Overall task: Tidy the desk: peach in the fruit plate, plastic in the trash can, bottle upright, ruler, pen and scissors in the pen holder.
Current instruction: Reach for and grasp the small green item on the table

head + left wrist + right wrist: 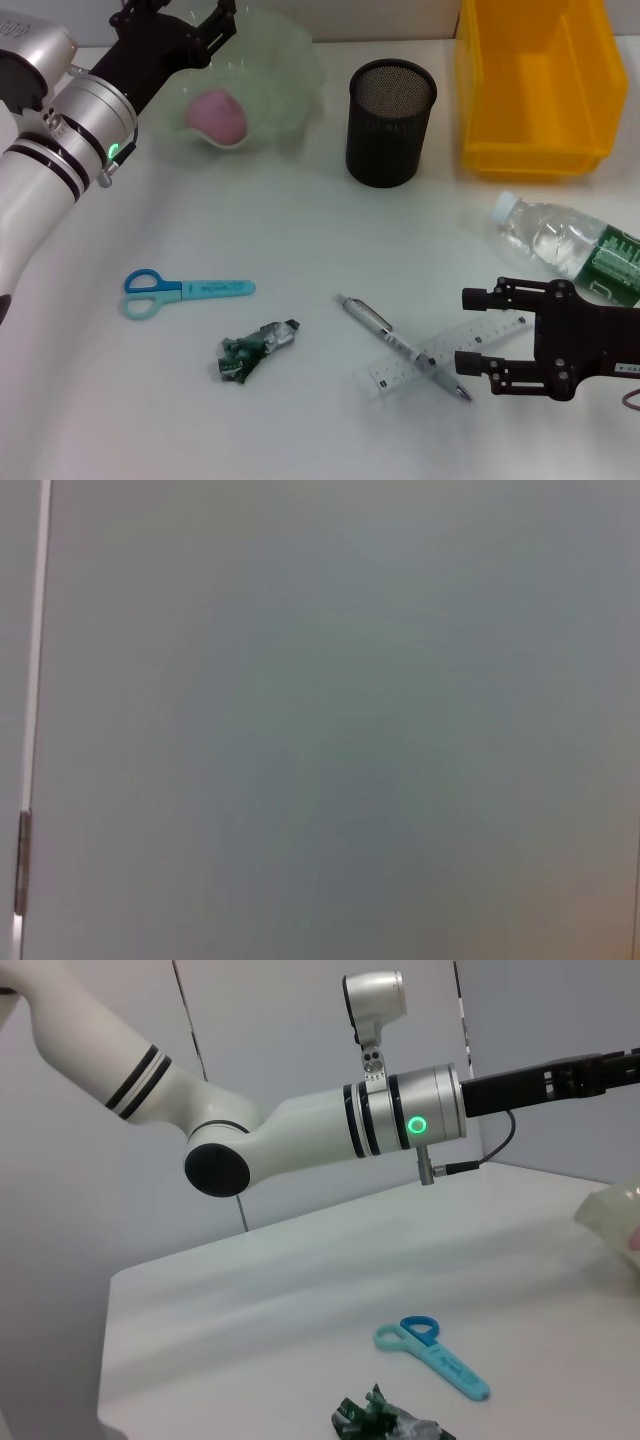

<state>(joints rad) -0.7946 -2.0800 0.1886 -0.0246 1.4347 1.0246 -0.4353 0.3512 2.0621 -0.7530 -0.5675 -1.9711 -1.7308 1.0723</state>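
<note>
You see peach [219, 113] in fruit plate [290, 60] at 11 o'clock | left gripper [186, 20] above it, open, empty | right gripper [478, 329] at 4 o'clock, open above ruler [445, 354] end, pen [398, 344] crossing it.

The bottle [575, 245] at 3 o'clock runs off the head view's edge. The left gripper [185, 25] at 11 o'clock is cropped, its fingers unclear. The ruler [445, 355] lies partly under the pen [400, 345].

Tabletop [300, 1280] was white, matte, evenly lit. Behind it stood grey panelled wall [300, 1030] with thin vertical seams.
</note>
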